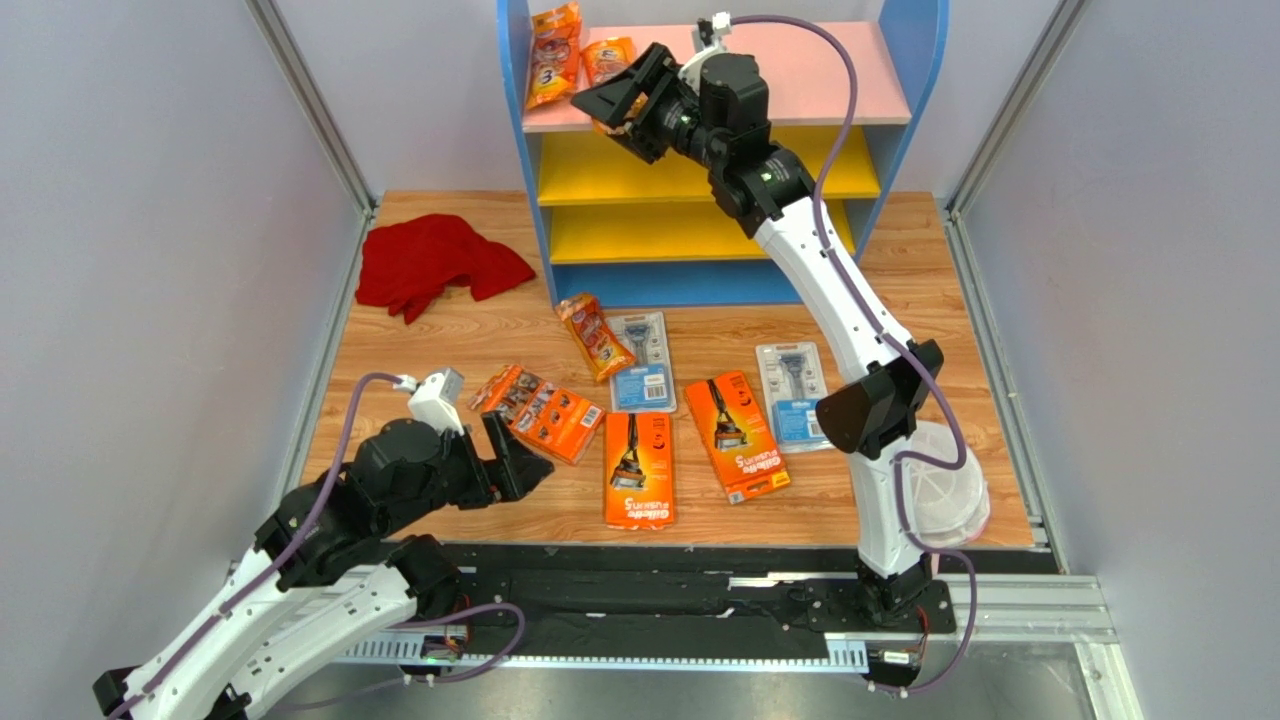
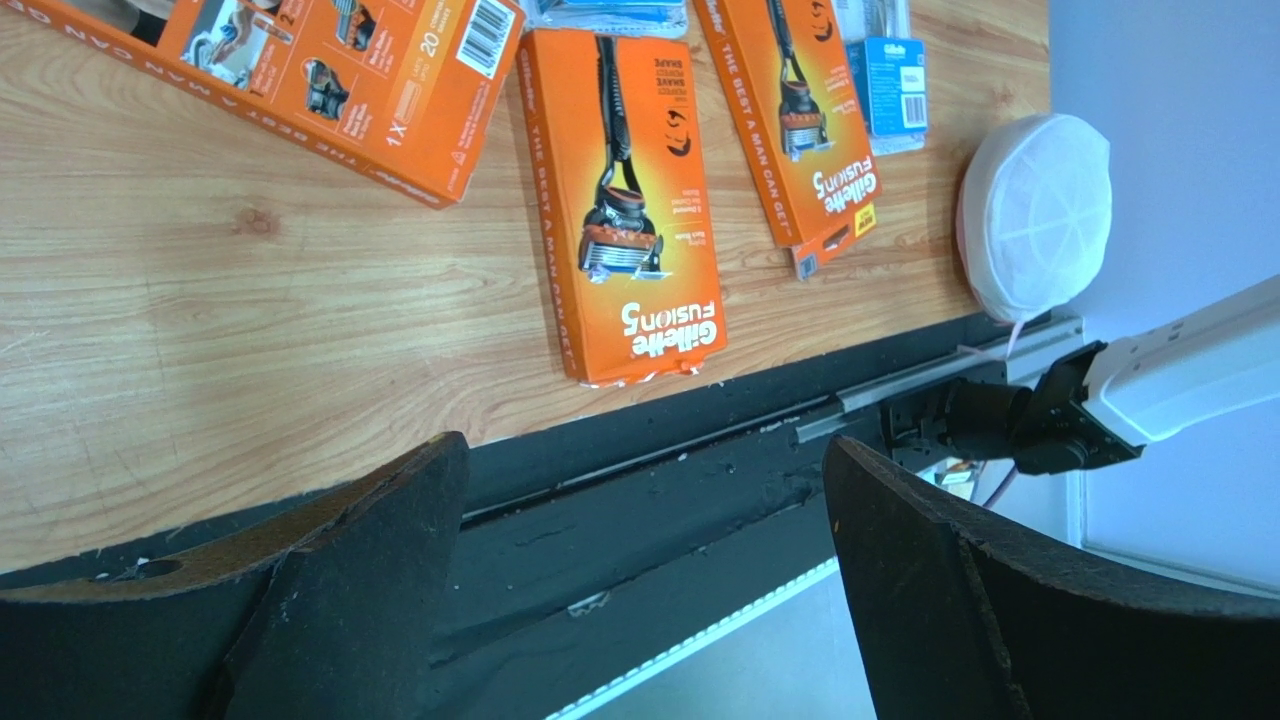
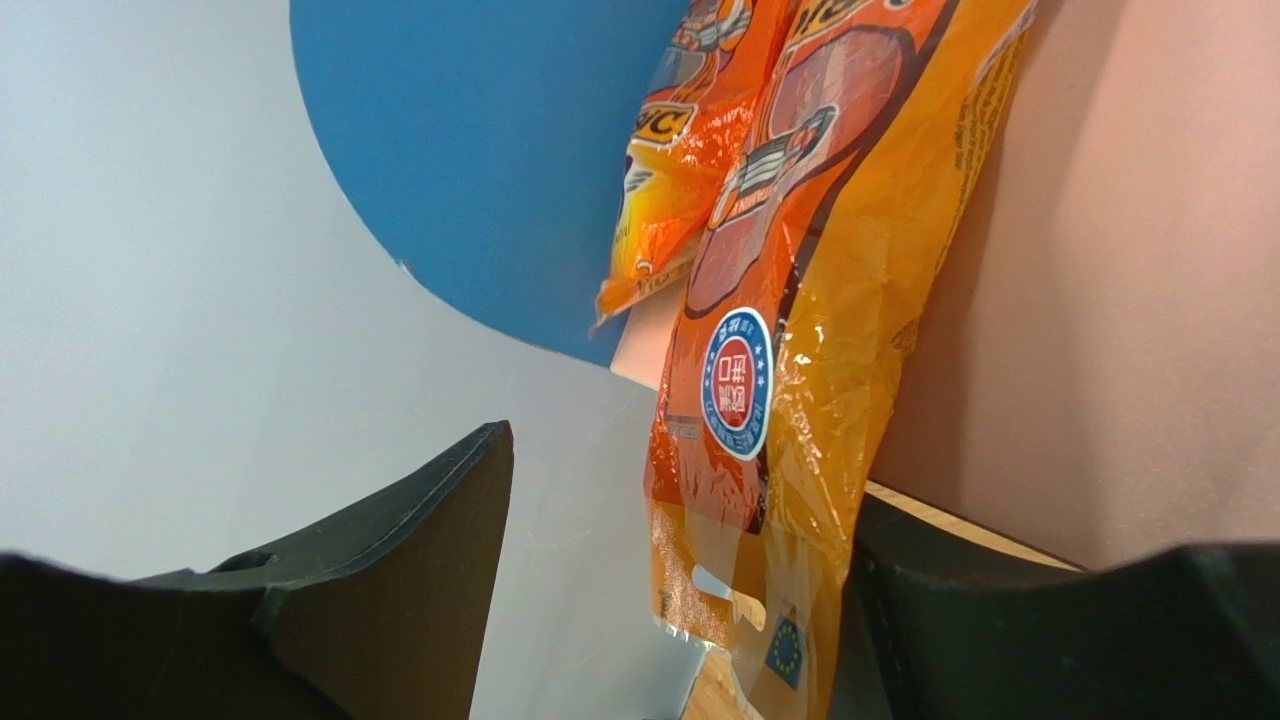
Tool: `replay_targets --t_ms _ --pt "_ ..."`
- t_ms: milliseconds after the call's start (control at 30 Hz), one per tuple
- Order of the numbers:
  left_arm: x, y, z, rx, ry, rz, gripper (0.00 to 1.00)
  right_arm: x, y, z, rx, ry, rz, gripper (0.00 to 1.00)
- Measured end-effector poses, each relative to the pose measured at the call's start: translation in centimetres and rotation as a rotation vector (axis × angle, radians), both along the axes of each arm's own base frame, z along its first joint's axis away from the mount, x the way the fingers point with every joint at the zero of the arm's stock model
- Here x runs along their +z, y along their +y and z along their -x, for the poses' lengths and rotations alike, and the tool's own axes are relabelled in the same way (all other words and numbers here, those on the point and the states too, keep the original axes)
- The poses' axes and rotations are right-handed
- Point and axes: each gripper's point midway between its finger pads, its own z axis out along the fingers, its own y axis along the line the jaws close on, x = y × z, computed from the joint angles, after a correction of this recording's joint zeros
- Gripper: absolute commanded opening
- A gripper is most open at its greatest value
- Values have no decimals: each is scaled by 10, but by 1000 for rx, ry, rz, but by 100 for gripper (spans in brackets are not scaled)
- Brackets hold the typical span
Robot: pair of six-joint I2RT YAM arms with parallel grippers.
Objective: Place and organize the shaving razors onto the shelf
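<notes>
- You are working in a bay closed in by plain grey-white walls (image 1: 150, 300). A light wooden tabletop (image 1: 932, 300) forms its floor, with a black metal rail strip (image 1: 676, 600) along the near edge.
- One small open shelf unit with blue sides (image 1: 920, 90) stands at the far edge. Its pink top board (image 1: 812, 75) sits above two yellow lower boards (image 1: 631, 233).
- Your right arm reaches up to the pink top board. The right gripper (image 1: 613, 93) has its fingers spread and released. A narrow orange razor bag (image 3: 812, 300) lies between them, against one finger only.
- Your left gripper (image 1: 504, 458) hangs over the near part of the tabletop, fingers wide apart and holding nothing.
- One crumpled red cloth (image 1: 436, 263) lies at the far left of the tabletop, near the shelf's left side.
- One round white lidded dish (image 1: 947, 507) sits at the near right, beside the right arm's base.
- You can count eight razor packs in all.
- Two are on the pink top board at its left end: the bag at your claw and a second orange bag (image 1: 553, 53) just beside it.
- Six lie flat on the tabletop between the shelf and the arms:
  - one loose orange bag (image 1: 594, 335)
  - a grey-blue blister card (image 1: 642, 363) just beside that bag
  - another blister card (image 1: 792, 393) further right
  - one wide orange box (image 1: 538, 410) near your left gripper
  - an orange Fusion5 card (image 1: 639, 468)
  - a second orange razor card (image 1: 736, 435) next to it
</notes>
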Motion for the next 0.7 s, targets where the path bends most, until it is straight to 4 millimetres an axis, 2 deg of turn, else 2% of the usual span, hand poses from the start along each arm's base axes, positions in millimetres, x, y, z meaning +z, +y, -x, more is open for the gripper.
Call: replay_targets --t_ms 100,267,367,700 --pt "0 0 0 -3 2 1 96 -5 3 4 29 13 5 65" --pt "-2 -1 1 -6 6 0 96 -19 8 8 65 40 21 75" --pt "-5 -1 1 -6 11 -5 96 -19 5 16 77 47 26 77" --pt "-12 -3 3 -20 26 -7 96 -18 -9 43 95 45 42 76"
